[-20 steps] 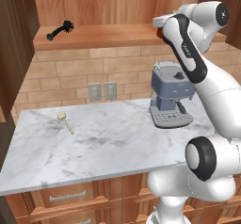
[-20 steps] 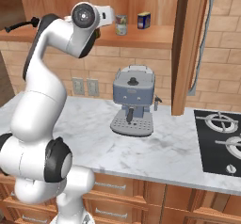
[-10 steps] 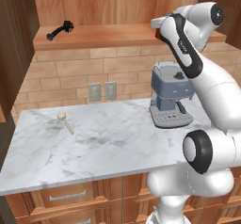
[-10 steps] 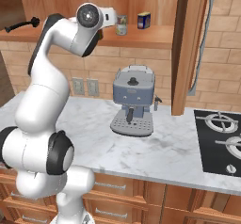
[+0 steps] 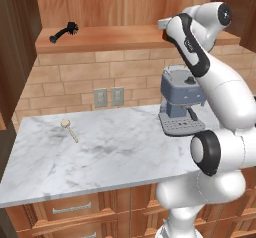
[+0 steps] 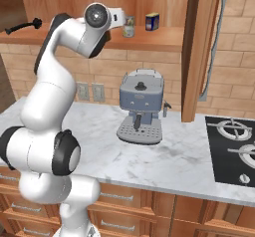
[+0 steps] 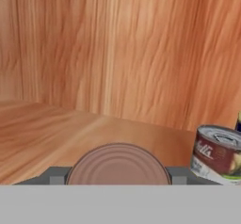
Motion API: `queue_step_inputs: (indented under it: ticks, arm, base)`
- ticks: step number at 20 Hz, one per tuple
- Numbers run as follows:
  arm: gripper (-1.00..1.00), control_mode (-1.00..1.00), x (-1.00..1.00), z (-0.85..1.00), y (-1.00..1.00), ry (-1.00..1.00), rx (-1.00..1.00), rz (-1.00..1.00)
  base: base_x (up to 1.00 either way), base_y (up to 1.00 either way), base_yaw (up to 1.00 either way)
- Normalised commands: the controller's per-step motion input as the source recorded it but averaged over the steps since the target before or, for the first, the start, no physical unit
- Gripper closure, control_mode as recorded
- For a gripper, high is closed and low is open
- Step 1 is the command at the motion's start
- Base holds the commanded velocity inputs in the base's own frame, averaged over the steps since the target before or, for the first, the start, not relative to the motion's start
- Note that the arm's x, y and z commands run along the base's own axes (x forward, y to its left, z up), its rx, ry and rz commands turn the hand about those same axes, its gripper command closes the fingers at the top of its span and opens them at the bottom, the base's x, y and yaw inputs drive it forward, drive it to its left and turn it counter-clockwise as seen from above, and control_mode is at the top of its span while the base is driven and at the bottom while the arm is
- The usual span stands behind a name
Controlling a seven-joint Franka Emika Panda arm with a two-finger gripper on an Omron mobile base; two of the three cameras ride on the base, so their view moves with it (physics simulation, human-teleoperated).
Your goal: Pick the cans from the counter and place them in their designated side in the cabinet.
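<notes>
Cans first: one sits between your pincer (image 7: 117,180) fingers at the bottom centre of the hand view, its round top (image 7: 117,165) facing you; the pincer looks clamped on it. The dark red can (image 7: 217,153) stands on the cabinet shelf (image 7: 56,124) at lower right. You're placing; next, lower, release, back out. Since half a second ago the arm has barely shifted.

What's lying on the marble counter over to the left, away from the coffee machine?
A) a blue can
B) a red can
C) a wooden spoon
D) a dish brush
C: a small wooden spoon lies on the white marble counter, well left of the grey-blue espresso machine; the black brush sits up on the cabinet shelf instead.
</notes>
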Motion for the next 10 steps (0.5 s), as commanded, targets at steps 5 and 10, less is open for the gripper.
queue_step_inputs:
  ticks: [5,10]
  arm:
    - [1.00,-1.00,0.26,-0.01,-0.06,0.00,0.00,0.00]
    - [1.00,-1.00,0.29,-0.07,-0.04,0.02,0.00,0.00]
  base:
    - [0.00,0.00,0.00]
    - [0.00,0.00,0.00]
